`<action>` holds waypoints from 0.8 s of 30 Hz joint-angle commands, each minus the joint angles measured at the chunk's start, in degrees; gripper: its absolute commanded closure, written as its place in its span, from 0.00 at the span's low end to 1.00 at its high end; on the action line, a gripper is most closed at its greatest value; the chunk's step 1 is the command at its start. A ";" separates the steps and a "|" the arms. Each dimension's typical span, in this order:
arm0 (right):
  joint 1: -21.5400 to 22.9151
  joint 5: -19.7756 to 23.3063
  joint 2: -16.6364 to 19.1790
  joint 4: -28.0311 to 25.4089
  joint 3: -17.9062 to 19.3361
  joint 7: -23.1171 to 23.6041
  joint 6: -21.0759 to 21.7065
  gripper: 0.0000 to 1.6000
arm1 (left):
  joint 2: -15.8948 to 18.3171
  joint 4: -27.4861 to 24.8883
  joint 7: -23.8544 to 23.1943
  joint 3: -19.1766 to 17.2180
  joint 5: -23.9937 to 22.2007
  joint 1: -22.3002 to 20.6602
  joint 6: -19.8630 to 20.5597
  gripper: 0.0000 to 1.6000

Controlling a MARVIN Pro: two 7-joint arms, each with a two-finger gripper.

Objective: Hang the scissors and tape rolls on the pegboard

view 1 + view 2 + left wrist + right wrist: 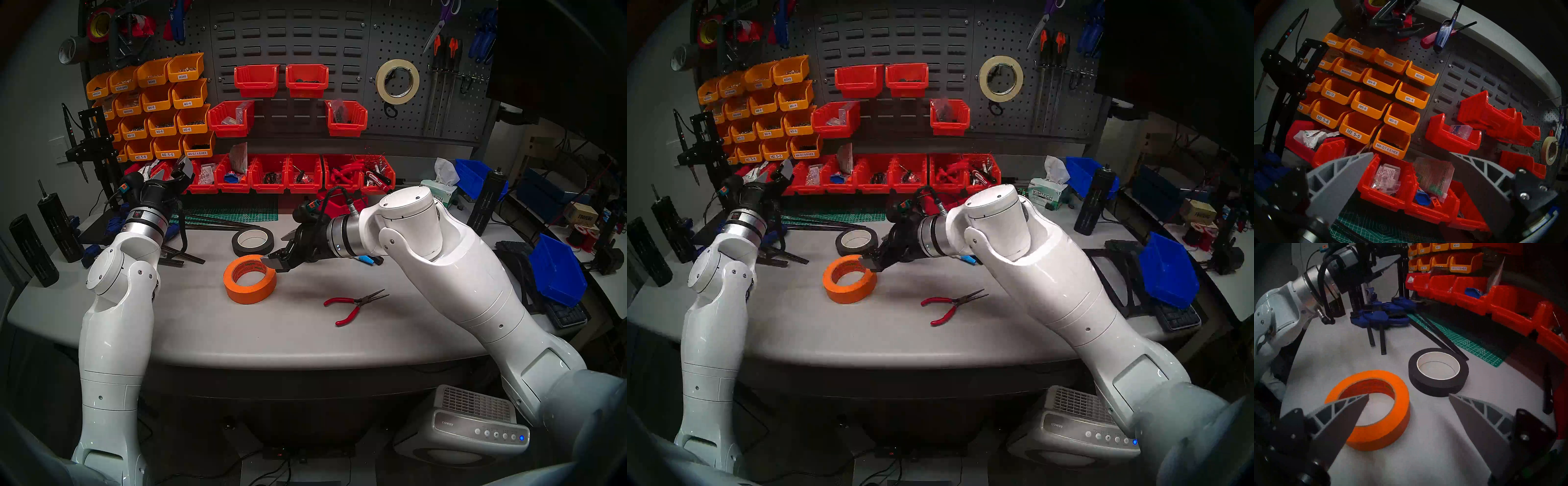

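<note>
Right end effector tilts down, spread wide, empty, above orange tape roll.

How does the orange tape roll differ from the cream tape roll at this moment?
The orange tape roll lies flat on the table; the cream tape roll hangs on the pegboard. The orange roll is wider, the cream one slimmer. The open right gripper is near the orange roll only. Neither is gripped.

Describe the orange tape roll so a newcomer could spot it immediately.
On the grey table, near its middle, two tape rolls lie flat. The orange tape roll is the nearer one, under the right tool. Its neighbour, the black tape roll, has a white core.
</note>
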 commanded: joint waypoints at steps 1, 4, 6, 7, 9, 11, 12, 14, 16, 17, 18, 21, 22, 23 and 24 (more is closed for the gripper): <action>6.25 -1.00 -1.78 0.80 -1.61 0.72 1.17 0.00 | -0.19 -2.10 -0.19 -0.77 -0.54 -1.29 -1.05 0.00; 7.49 -1.24 -2.32 1.98 -2.80 1.20 1.17 0.00 | -0.09 -2.19 -0.18 -0.93 -0.65 -1.10 -1.02 0.00; 7.59 -1.19 -2.63 2.33 -2.88 1.18 1.17 0.00 | -0.10 -2.22 -0.18 -1.00 -0.71 -1.04 -1.04 0.00; 8.08 -1.40 -2.75 2.79 -3.40 1.39 1.17 0.00 | -0.17 -2.26 -0.06 -1.05 -0.78 -1.00 -1.04 0.00; 8.84 -1.72 -3.52 4.19 -4.23 1.43 1.17 0.00 | -0.15 -2.28 -0.01 -1.17 -0.90 -0.90 -1.04 0.00; 8.98 -1.88 -3.84 4.65 -4.50 1.53 1.17 0.00 | -0.12 -2.25 -0.05 -1.25 -0.97 -0.86 -1.05 0.00; 10.18 -2.29 -3.94 5.61 -6.03 1.91 1.17 0.00 | -0.05 -2.19 -0.05 -1.42 -1.05 -0.81 -1.06 0.00; 10.43 -2.11 -4.33 6.43 -6.31 1.87 1.17 0.00 | 0.02 -2.15 0.00 -1.49 -0.95 -0.80 -1.13 0.00; 11.24 -2.24 -4.70 7.79 -7.12 1.96 1.17 0.00 | 0.18 -1.94 -0.03 -1.64 -0.97 -0.95 -1.13 0.00; 11.41 -2.18 -5.10 8.47 -7.13 1.90 1.17 0.00 | 0.25 -1.85 -0.03 -1.71 -0.98 -1.06 -1.12 0.00; 12.50 -2.95 -4.83 8.88 -8.43 2.35 1.17 0.00 | 0.32 -1.79 -0.07 -1.79 -0.99 -1.16 -1.13 0.00; 13.49 -3.15 -5.41 10.09 -9.51 2.89 1.17 0.07 | 0.40 -1.74 -0.17 -1.91 -1.02 -1.25 -1.23 0.00; 13.94 -3.21 -5.99 10.63 -9.94 3.02 1.17 0.06 | 0.37 -1.73 -0.17 -1.96 -1.11 -1.25 -1.23 0.00; 13.94 -3.21 -5.99 10.63 -9.94 3.02 1.17 0.06 | 0.37 -1.73 -0.17 -1.96 -1.11 -1.25 -1.23 0.00; 14.52 -3.28 -6.06 10.96 -10.51 3.37 1.17 0.06 | 0.34 -1.70 -0.14 -1.95 -1.13 -1.22 -1.22 0.00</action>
